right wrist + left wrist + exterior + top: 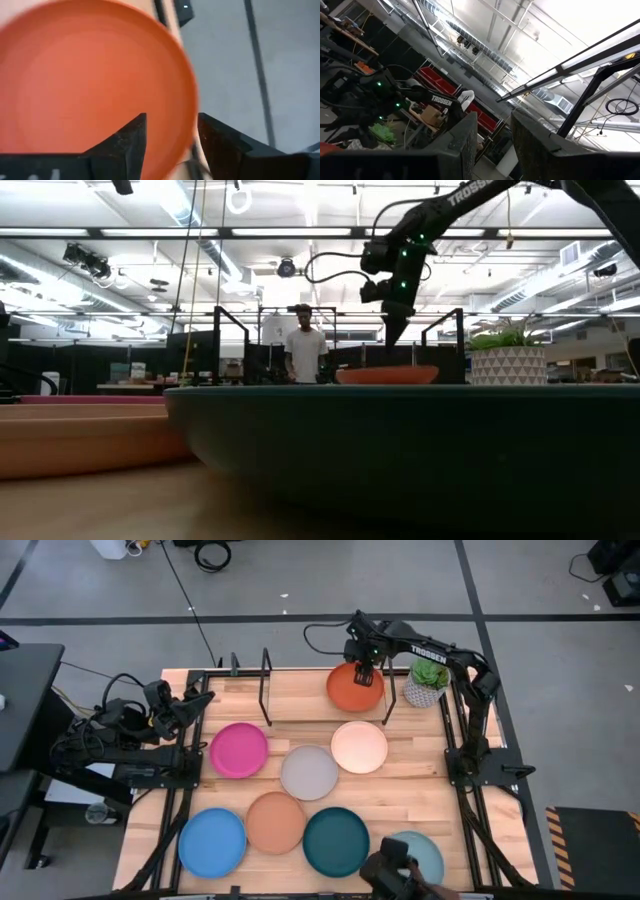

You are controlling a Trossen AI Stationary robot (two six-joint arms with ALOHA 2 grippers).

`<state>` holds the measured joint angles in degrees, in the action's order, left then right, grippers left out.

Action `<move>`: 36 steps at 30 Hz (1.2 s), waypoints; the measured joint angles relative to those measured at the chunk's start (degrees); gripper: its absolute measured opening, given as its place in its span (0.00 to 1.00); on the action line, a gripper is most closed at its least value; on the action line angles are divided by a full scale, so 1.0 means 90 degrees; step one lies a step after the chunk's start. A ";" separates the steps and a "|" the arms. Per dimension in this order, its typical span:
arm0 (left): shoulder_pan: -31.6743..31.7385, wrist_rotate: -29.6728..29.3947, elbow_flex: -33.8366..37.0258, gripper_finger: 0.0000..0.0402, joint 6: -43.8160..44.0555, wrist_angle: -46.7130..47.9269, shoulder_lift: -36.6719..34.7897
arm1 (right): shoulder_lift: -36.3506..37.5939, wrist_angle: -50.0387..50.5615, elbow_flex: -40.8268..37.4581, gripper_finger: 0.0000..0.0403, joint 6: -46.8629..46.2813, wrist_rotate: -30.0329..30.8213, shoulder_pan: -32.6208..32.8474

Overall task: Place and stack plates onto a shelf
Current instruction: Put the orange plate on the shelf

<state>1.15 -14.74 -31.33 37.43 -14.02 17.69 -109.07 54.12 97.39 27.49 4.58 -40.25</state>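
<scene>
The orange-red plate (355,688) (388,374) (95,85) lies flat in the right half of the black shelf (266,690) at the table's far edge. My right gripper (362,668) (389,340) (172,135) hangs open just above the plate's far rim, pointing down; the low view shows a gap between fingertips and plate. Seven more plates rest flat on the table: magenta (238,750), grey (309,772), cream (359,746), bright blue (212,842), peach-tan (275,823), dark teal (336,841), pale aqua (422,855). My left gripper (200,700) (495,142) waits open at the table's left edge.
A small potted plant (428,683) (508,360) stands right of the shelf, close to my right arm. The shelf's left half (300,690) holds nothing. Something dark reaches in over the near edge, covering part of the aqua plate. A person (305,352) stands far behind the table.
</scene>
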 joint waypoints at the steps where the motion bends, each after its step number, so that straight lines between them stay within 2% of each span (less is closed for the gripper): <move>1: 0.0000 0.0003 0.0000 0.31 0.0047 0.0005 0.0000 | 0.0042 0.0050 -0.0001 0.46 -0.0155 -0.0103 0.0078; 4: 0.0002 0.0010 0.0000 0.31 0.0073 0.0072 0.0000 | 0.0068 0.0040 -0.0003 0.45 -0.0405 -0.0580 0.0309; 11: 0.0000 0.0090 0.0000 0.31 0.0081 0.0111 -0.0001 | -0.0167 -0.0611 -0.0831 0.41 -0.0371 -0.0874 0.0757; 20: -0.0002 0.0191 0.0000 0.31 0.0102 0.0222 -0.0004 | -0.0171 -0.0568 -0.1554 0.38 -0.0390 -0.0805 0.1267; 28: -0.0005 0.0191 0.0000 0.31 0.0099 0.0219 -0.0005 | -0.0156 -0.0266 -0.1550 0.36 -0.0615 -0.0779 0.1729; 33: -0.0005 0.0192 0.0000 0.31 0.0097 0.0216 -0.0005 | -0.0114 0.0022 -0.1350 0.36 -0.0916 -0.0314 0.1796; 36: -0.0005 0.0192 0.0000 0.31 0.0100 0.0216 -0.0005 | -0.0052 0.0154 -0.1215 0.36 -0.0931 -0.0398 0.1704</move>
<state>1.11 -13.02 -31.33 38.33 -12.08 17.65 -109.53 55.51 86.45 19.11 1.01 -24.92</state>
